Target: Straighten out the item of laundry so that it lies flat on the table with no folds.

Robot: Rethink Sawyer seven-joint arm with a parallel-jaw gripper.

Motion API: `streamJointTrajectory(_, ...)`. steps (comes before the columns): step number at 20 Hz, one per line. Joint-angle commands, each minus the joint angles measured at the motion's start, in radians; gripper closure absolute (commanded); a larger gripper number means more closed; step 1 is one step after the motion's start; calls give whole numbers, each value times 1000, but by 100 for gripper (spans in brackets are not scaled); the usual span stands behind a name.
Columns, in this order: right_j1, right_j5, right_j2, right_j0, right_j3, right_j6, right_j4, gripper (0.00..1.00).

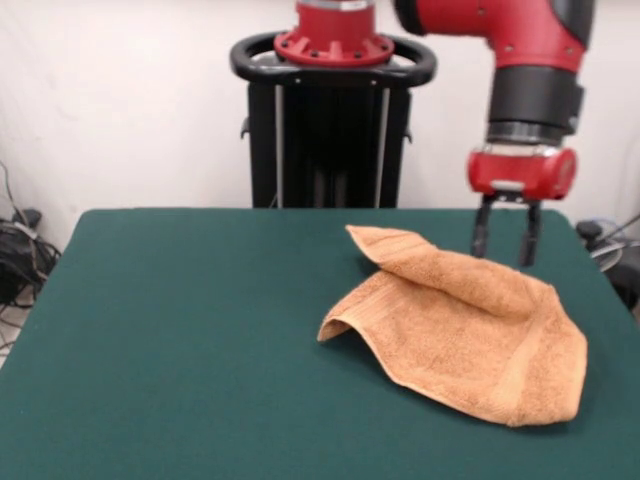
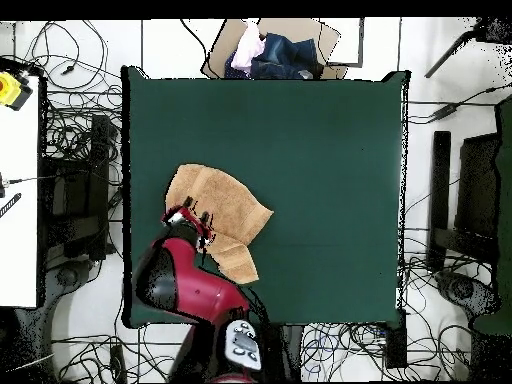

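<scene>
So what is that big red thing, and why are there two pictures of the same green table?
The big red thing is a robot arm. At its end is a gripper, a little hand with two black fingers. They are spread open and hold nothing; the gripper hangs over the far edge of the towel.

One picture is taken from across the table, looking at the robot. The other is taken from high above, looking straight down, so the robot shows at the bottom there.

On the green table lies an orange-tan towel. It is crumpled and folded over itself, not flat. The robot's job is to smooth it out.

Beyond the table's far end, the view from above shows a box of clothes.
</scene>
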Motion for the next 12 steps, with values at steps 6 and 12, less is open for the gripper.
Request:
streamJointTrajectory(6, 103, -60, 13, -112, -43, 160, -163, 0)
streamJointTrajectory(12, 112, -58, 8, -159, -45, 151, -230, 0)
